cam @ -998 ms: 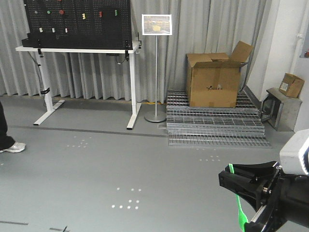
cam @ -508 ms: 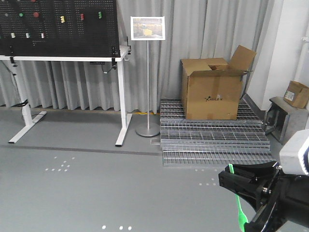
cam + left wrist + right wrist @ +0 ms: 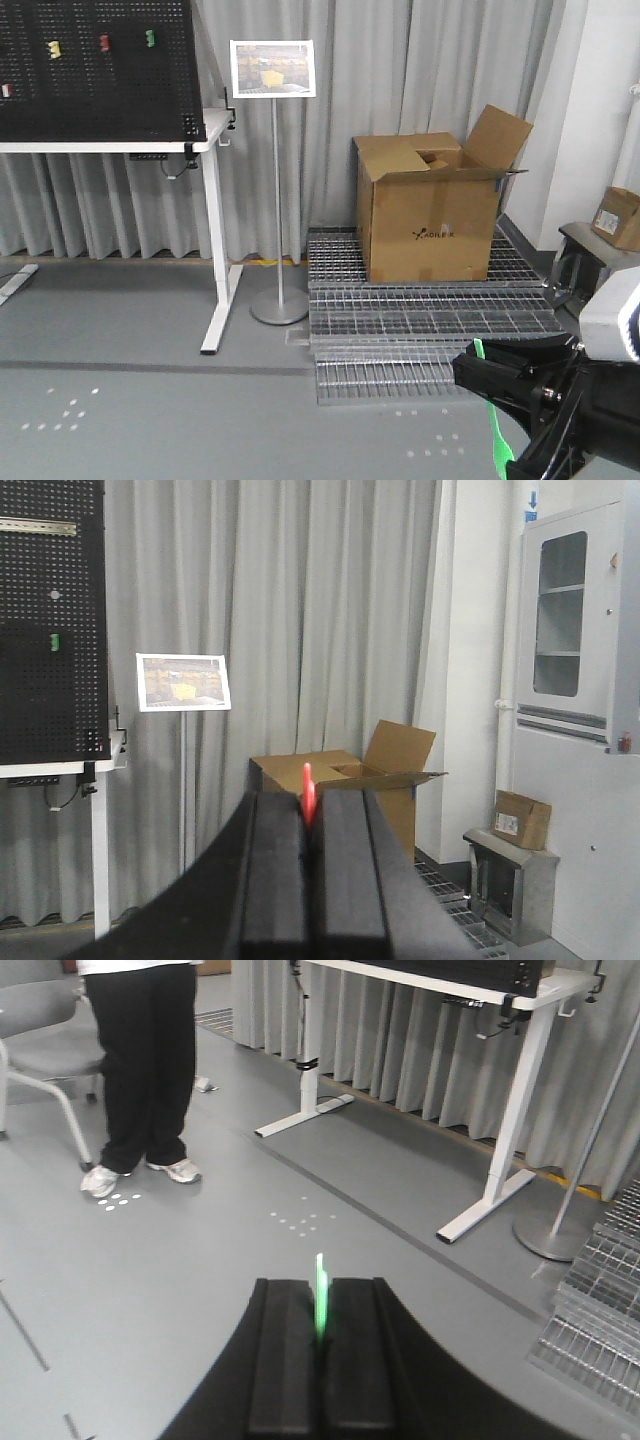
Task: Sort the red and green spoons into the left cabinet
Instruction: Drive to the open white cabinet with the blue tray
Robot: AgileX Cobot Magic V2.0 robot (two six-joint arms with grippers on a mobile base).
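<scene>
- The left claw (image 3: 308,815), a pair of black fingers, is pinched shut on the long thin bright red plastic spoon (image 3: 308,794). In your left wrist view only a short red tip shows above the fingers.
- The right claw (image 3: 320,1300) is likewise pinched on the long thin bright green plastic spoon (image 3: 319,1298). In the front view the green spoon hangs down past the claw at the lower right.
- Both spoons are in the air, carried over bare grey floor and touching nothing else.
- What is likely the left cabinet, where the spoons belong, shows at the right of your left wrist view.
- Ahead you have an open brown cardboard box (image 3: 428,215) on stepped metal grating (image 3: 430,320). Left of it are a framed sign on a slim pole (image 3: 273,68) and a white-legged bench (image 3: 215,250) bearing a black pegboard (image 3: 90,70).
- Your right wrist view shows a person in black trousers and white shoes (image 3: 145,1060) standing near a grey chair (image 3: 40,1050).
- Judged from this, picking up is done and you are in the carrying step; nothing is placed yet.
- The next move likely calls for turning or driving the base until the shelves are within reach, then bringing one claw level over a shelf before it lets go.
- Thin handles may pivot in the pinch, so go gently.
</scene>
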